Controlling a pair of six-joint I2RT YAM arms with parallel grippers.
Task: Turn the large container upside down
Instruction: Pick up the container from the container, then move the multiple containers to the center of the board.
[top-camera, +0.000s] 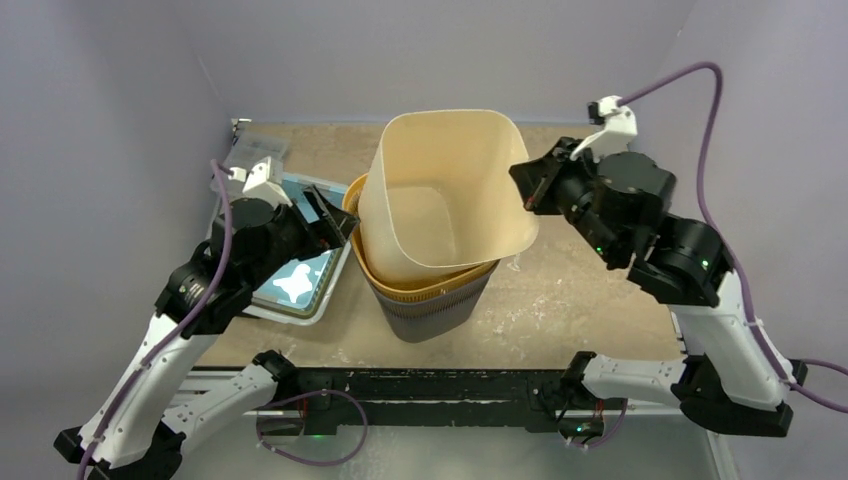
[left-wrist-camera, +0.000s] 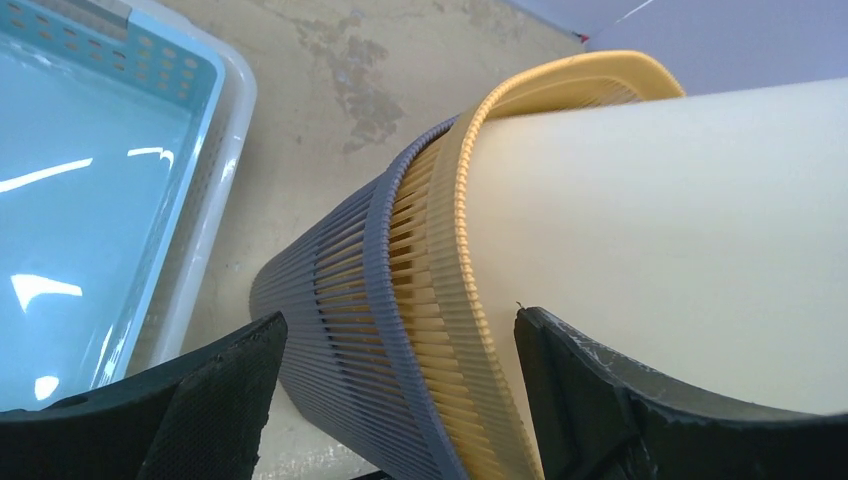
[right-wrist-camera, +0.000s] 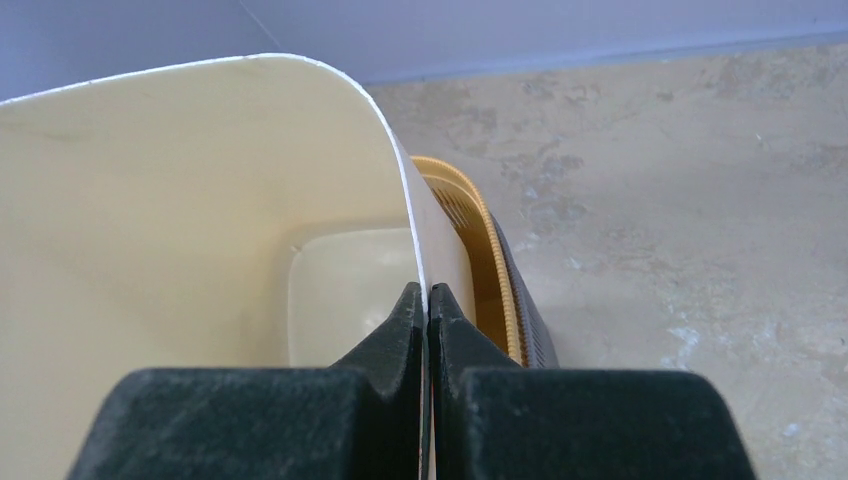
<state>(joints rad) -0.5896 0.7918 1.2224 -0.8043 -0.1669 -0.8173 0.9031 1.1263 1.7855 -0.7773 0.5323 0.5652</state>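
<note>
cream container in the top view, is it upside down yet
No, the cream container stands mouth up, nested inside the yellow basket.

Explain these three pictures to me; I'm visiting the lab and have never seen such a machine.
Two robot arms are mounted on a black beam along the edge of a mottled tan table. One picture looks down from above; the other two come from cameras on each wrist. A large cream plastic container sits nested in a yellow slatted basket, itself inside a grey slatted basket; a light blue tray lies to their left. The right claw pinches the container's rim. The left claw is open beside the baskets, holding nothing.
</note>
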